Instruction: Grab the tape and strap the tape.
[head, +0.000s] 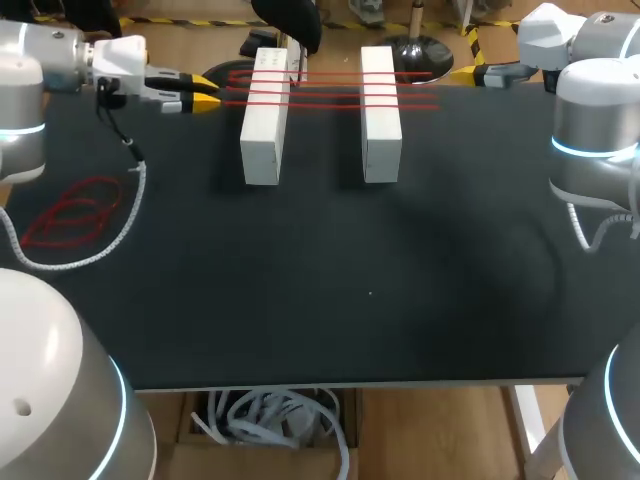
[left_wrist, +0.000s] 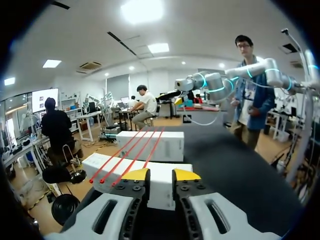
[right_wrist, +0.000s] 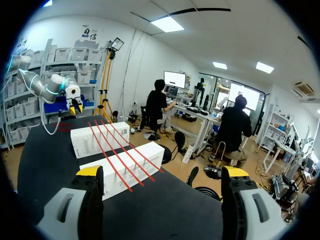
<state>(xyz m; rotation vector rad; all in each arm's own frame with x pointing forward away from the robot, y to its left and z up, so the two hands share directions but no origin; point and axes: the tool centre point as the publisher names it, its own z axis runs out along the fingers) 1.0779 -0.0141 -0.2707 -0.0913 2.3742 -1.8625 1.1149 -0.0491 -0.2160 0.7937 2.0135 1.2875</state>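
Note:
Four red tape strands (head: 330, 90) run taut across two white blocks (head: 265, 115) (head: 380, 110) at the table's far side. My left gripper (head: 208, 95) hovers just left of the strands' ends. In the left wrist view its gripper (left_wrist: 161, 175) has fingers drawn close with a narrow gap and nothing between them; the strand ends (left_wrist: 102, 179) lie beside its left finger. My right gripper (head: 465, 73) hangs off the far right of the blocks. It stands wide open (right_wrist: 162, 175), the strands (right_wrist: 117, 155) ahead of it.
A loose coil of red tape (head: 70, 215) lies on the black table (head: 370, 300) at the left. My left arm's white cable (head: 110, 245) loops around that coil.

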